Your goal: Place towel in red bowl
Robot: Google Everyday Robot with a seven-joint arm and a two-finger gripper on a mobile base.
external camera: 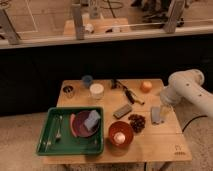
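The towel [156, 114] is a small pale grey-blue cloth at the right side of the wooden table [150, 147]. My gripper [162, 109] comes down from the white arm [186, 86] on the right and hangs near the towel's upper right edge, well above it. The red bowl [120, 134] stands near the table's front middle, left of the towel, with a small pale thing inside it.
A green tray [50, 145] on the left holds a maroon dish [79, 127], a blue pad [92, 119] and cutlery. A dark grey block [122, 111], a dark clump [136, 122], an orange [146, 86], a white cup [96, 91], a blue cup [87, 80] and a tin [68, 91] lie around.
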